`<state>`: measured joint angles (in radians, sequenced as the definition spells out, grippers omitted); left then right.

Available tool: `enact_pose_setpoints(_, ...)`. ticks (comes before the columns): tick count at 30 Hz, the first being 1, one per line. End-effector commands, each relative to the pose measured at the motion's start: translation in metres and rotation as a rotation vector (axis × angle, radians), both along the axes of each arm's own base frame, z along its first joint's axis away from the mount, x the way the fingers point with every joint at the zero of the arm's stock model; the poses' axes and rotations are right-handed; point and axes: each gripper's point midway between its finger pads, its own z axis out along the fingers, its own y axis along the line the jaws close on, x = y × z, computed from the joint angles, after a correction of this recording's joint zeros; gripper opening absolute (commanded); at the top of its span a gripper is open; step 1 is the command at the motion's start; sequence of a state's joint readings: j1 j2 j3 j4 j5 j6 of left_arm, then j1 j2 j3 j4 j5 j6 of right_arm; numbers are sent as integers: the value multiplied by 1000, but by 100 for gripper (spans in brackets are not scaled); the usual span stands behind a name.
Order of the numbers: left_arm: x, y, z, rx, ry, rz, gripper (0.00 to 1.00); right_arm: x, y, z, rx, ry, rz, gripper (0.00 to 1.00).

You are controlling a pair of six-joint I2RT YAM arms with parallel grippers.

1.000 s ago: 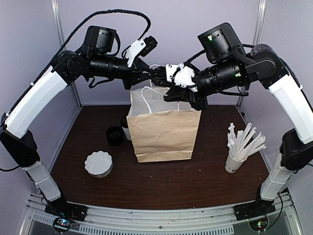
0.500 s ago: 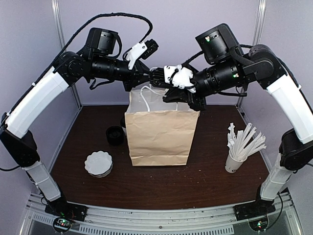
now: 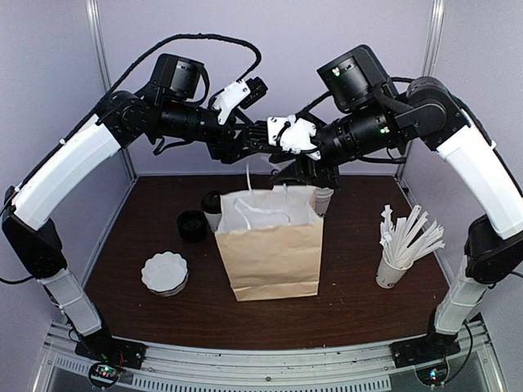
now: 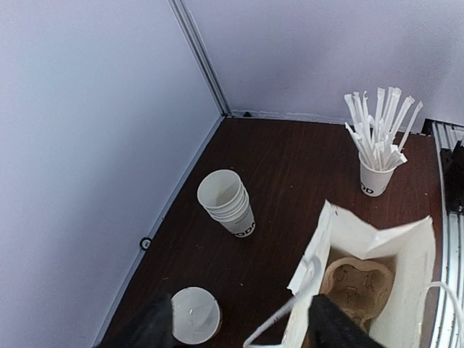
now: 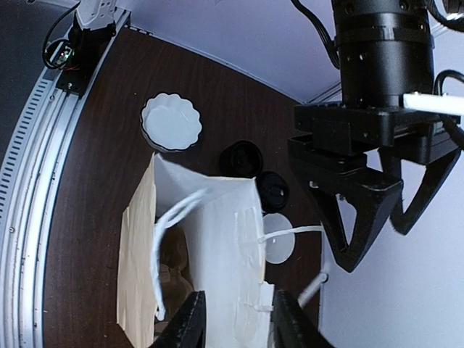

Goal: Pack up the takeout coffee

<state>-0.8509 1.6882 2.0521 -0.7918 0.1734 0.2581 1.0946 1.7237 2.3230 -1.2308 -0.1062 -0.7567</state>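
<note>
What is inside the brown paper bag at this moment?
In the left wrist view, a brown moulded cup tray lies at the bottom of the paper bag. No cup shows in it. The bag's walls cover the rest of the bottom.

The paper bag (image 3: 270,253) has dropped from the arms' hold and now stands lower on the tabletop (image 3: 359,306), its base closer to the near edge. Its white handles (image 3: 245,208) have fallen slack over its mouth. Above the bag, the left gripper (image 5: 373,246) and right gripper (image 5: 235,322) have parted their jaws and let go.
</note>
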Motion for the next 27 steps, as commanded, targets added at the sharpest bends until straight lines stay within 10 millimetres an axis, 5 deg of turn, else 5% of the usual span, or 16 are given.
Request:
enact_pose_setpoints(1,16,4,4,8,-21,84,97,8,-9,-18,-50,56,-20,60)
enact_pose_setpoints(3,12,8,16,8,-18,83,98,-2,-24,-11,-41,86,33,88)
enact_pose_setpoints(4,9,12,23,0,-23,87,97,-6,-30,-9,-33,107,56,91)
enact_pose_setpoints(7,3,27,29,-5,-57,107,97,-8,-53,-3,-16,143,54,93)
enact_pose_setpoints(12,-6,34,-25,123,29,58,98,-1,-85,0,39,184,-14,90)
enact_pose_setpoints(18,-18,11,-71,191,172,-114,98,17,-115,-32,44,235,-132,88)
enact_pose_setpoints(27,18,-29,-106,235,211,-168,83,20,-148,-61,102,311,-211,86)
